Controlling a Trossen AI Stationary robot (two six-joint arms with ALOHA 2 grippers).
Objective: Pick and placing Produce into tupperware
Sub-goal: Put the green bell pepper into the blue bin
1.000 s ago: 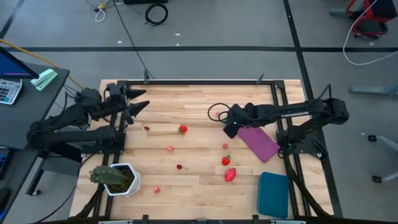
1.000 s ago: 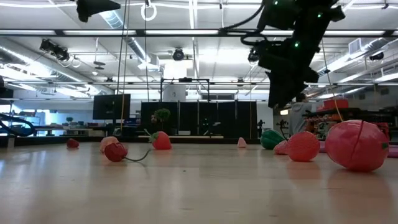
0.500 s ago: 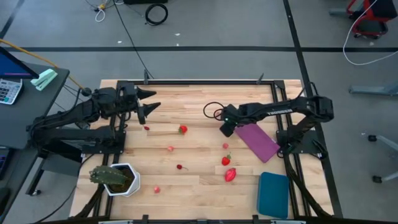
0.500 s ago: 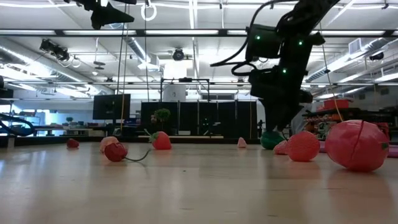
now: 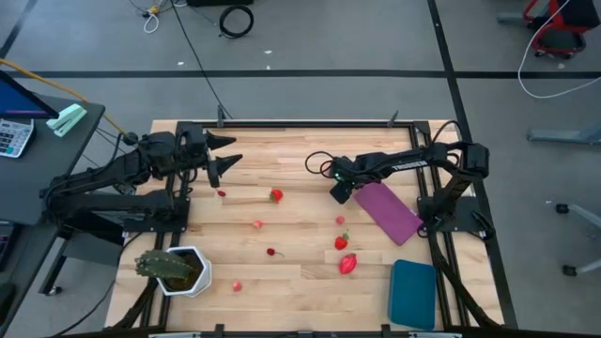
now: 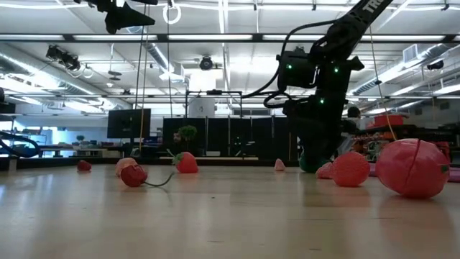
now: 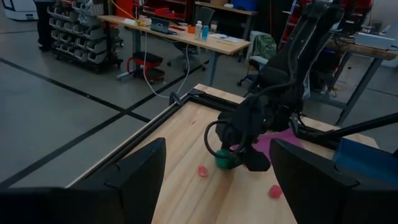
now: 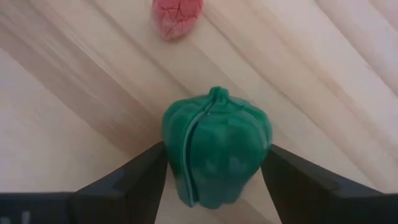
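Left gripper (image 5: 223, 150) sits raised over the far left part of the tabletop (image 5: 300, 282), fingers spread wide, nothing between them. Potted plant (image 5: 174, 268) at the near left corner.

Produce scattered mid-table: small dark red piece (image 5: 222, 192) just beside the left gripper, pink piece (image 5: 237, 285) near the pot, pink piece (image 5: 257, 223), small red piece with a stem (image 5: 271, 252), red strawberry with a green top (image 5: 276, 195). Further right: small pink piece (image 5: 341, 220), red strawberry (image 5: 342, 242), larger red-pink piece (image 5: 348, 263) nearest the front edge.

Right gripper (image 8: 214, 186) is down at the tabletop, right of centre, just beside the far end of the purple sheet (image 5: 390, 213). Fingers wide, one on each side of the green pepper (image 8: 215, 155), which lies on the wood. Can't tell whether the fingers touch it. Pink piece (image 8: 178, 15) lies just beyond the pepper.

In the high view the pepper is hidden under that gripper.

Teal container (image 5: 413, 294) at the near right corner, well apart from the pepper, nothing visible inside.
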